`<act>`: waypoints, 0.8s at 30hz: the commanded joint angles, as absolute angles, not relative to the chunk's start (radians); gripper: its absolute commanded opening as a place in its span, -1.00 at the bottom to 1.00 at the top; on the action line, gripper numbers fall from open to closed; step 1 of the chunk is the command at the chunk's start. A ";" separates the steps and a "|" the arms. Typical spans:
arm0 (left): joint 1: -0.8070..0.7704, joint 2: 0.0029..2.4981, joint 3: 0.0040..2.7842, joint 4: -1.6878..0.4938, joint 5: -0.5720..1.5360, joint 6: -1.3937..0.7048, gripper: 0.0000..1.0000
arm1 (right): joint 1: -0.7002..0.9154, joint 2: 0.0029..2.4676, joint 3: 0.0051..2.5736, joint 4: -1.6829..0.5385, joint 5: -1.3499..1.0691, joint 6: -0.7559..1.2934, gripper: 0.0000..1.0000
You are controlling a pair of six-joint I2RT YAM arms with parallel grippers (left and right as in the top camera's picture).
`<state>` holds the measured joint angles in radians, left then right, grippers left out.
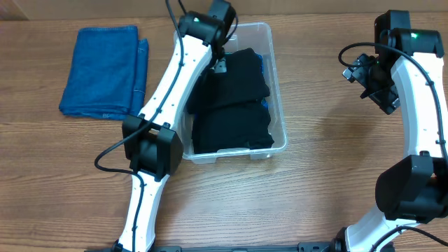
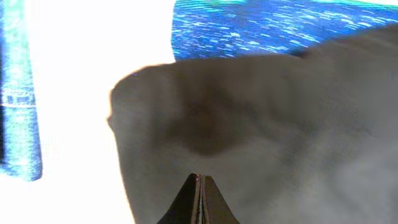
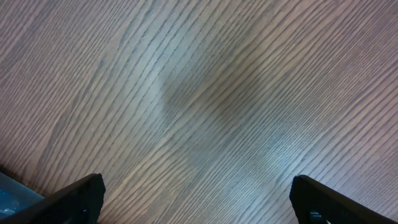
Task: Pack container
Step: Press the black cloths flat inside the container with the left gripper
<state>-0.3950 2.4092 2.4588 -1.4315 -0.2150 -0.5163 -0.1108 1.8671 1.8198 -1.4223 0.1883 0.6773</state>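
Judging from the table (image 1: pixel 315 203) down: looks partly done, not finished. Finds the container (image 1: pixel 278 143) at mid-table, toward the far edge, between the two arms. Holds two black folded garments (image 1: pixel 234 129) side by side, covering most of its floor, with slivers of blue showing at the right wall. Leaves one blue folded cloth (image 1: pixel 105 70) out on the table, well apart to the container's left; probably yet to go in. Reaches into the container's far end with the left gripper (image 2: pixel 200 179), fingers pinched together, tips meeting right over the black fabric; cannot tell whether any fabric is caught between them. Hangs the right gripper (image 3: pixel 196 186) off to the right over bare table, fingers spread wide, holding nothing. Shows only from overhead the whole layout and the cloth left outside. Shows only from the left wrist the closed tips and the blue layer beyond the black garment, though glare washes out much of it. Shows only from the right wrist the full spread of those fingers.
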 commanded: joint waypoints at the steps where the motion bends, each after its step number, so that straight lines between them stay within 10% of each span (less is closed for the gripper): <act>1: -0.357 2.414 2.363 -1.406 -0.235 -0.547 -0.92 | -0.113 1.848 1.819 -1.418 0.201 0.682 1.00; 24: -0.538 2.436 2.524 -1.435 -0.072 -0.501 -0.90 | -0.113 1.848 1.819 -1.418 0.201 0.682 1.00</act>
<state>-0.5388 2.4153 2.5900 -1.4338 -0.1261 -0.4519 -0.1108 1.8671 1.8198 -1.4216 0.1875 0.6765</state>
